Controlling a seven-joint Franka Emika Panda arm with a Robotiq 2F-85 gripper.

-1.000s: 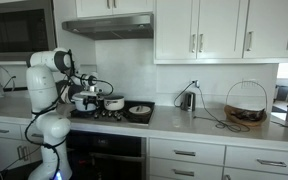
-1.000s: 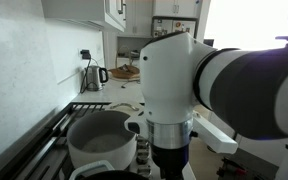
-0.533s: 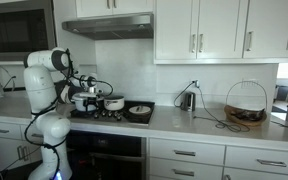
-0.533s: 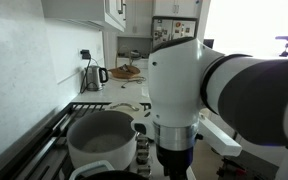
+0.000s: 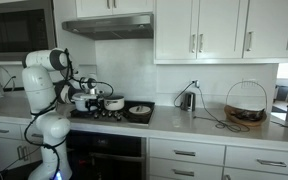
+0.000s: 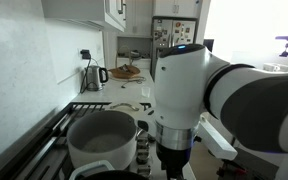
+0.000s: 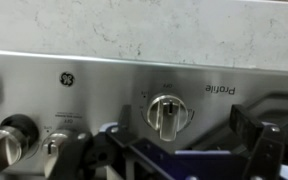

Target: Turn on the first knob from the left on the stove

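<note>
Kitchen with white cabinets (image 5: 199,30) above a light counter (image 5: 184,125). Stove (image 5: 104,118) set into that counter, pots on top; arm (image 5: 44,85) posted at the stove's end, bent over its front. In an exterior view, large pot (image 6: 102,140) on the stove's grate and kettle (image 6: 92,77) on the counter beyond the stove; stove's front edge hidden behind the arm.

In the wrist view, steel front panel (image 7: 104,95) of the stove square to the camera. Single knob (image 7: 169,115) centred on that panel; further knobs (image 7: 4,145) clustered toward one end. Gripper (image 7: 169,152) spread wide, fingers (image 7: 264,140) flanking the centred knob but short of it, no contact visible.

Step in hand, by judgement: approach and alignment, knob not yet gripped. Cannot confirm from these views that the centred knob counts as first from the left; wrist picture possibly inverted. Next move likely calls for a straight advance until the fingers bracket the knob, a firm close, then a wrist rotation, perhaps with an inward push.
</note>
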